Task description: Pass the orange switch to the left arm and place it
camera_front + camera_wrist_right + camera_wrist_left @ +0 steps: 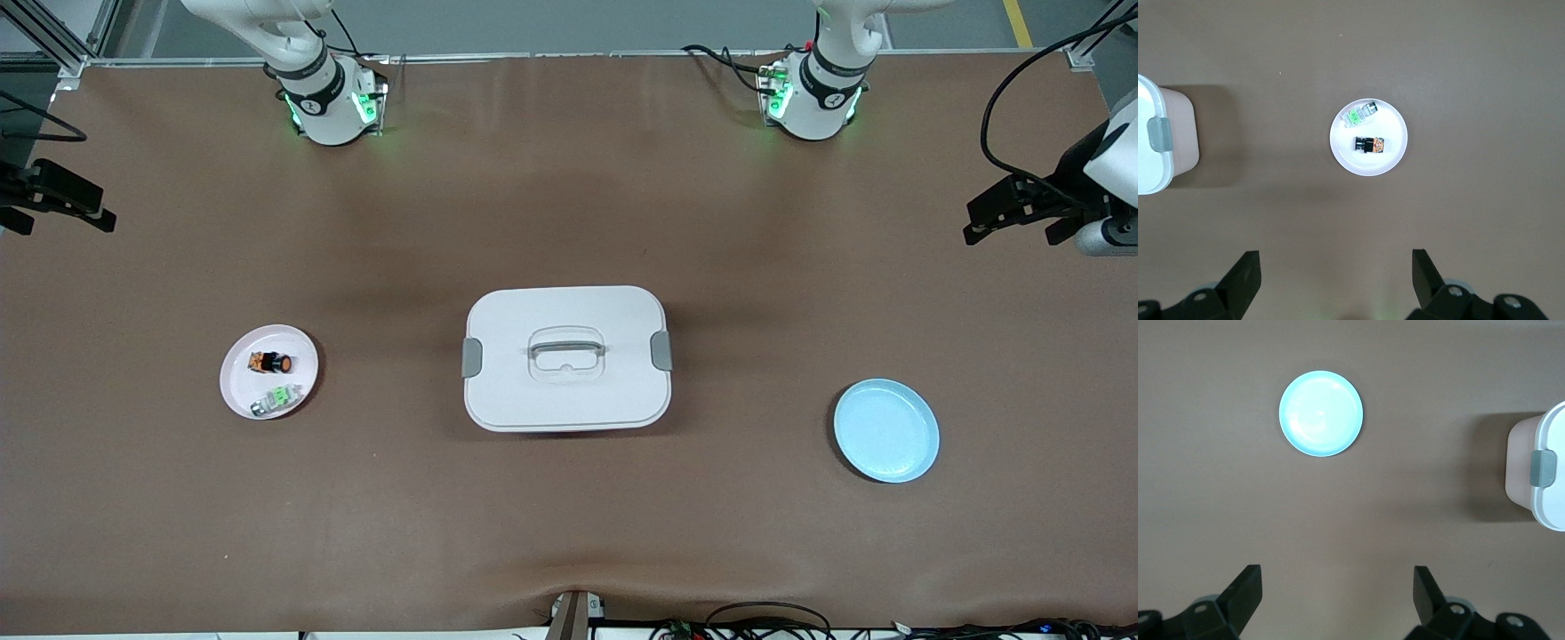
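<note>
Orange switch [271, 362] on round glossy pink plate [240, 384].

Matt brown table [569, 178] covering; the box [567, 358] looks smooth white plastic, the blue plate [886, 430] glossy, the pink plate [240, 382] smooth.

A robotics lab: two bench-mounted arms [320, 98], aluminium framing [53, 40] and loose cables [765, 613] around the table [569, 533].
</note>
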`<state>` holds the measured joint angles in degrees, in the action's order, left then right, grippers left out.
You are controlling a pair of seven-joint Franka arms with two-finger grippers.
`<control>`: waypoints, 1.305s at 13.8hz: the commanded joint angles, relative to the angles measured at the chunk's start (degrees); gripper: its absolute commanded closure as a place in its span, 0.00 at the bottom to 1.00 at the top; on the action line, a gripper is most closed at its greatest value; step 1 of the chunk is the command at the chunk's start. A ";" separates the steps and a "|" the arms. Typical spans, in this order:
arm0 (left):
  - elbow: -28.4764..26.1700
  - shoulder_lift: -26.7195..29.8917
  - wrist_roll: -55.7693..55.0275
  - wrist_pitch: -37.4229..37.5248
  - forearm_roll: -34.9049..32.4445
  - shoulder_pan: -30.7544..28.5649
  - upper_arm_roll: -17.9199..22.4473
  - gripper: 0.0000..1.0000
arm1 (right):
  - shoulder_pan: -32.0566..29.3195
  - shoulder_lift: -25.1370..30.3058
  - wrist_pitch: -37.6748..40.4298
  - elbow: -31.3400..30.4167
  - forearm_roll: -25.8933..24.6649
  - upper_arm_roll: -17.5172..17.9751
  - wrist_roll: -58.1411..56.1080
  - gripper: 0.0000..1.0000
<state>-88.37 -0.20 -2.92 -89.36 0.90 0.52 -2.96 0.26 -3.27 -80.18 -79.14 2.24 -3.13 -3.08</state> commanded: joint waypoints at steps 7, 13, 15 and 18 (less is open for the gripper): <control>1.18 -0.68 0.46 1.12 -0.99 -0.17 -0.29 0.00 | -1.40 0.11 -1.64 0.83 0.66 -0.21 0.09 0.00; 1.27 -0.68 0.29 1.12 -0.99 -0.17 -0.29 0.00 | -3.07 -0.86 -1.56 0.57 0.83 -0.13 -0.44 0.00; 1.27 -0.77 0.29 1.12 -0.99 -0.17 -0.29 0.00 | -4.04 -3.65 -1.82 0.40 0.66 -0.13 -0.61 0.00; 1.35 -0.51 0.11 1.12 -0.99 0.09 -0.38 0.00 | -4.21 -9.20 -2.52 0.48 0.83 -0.04 -0.62 0.00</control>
<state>-88.36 -0.40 -2.92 -89.37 0.90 0.50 -2.97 -2.74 -8.99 -82.32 -79.94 2.24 -3.61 -3.33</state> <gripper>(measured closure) 0.000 0.000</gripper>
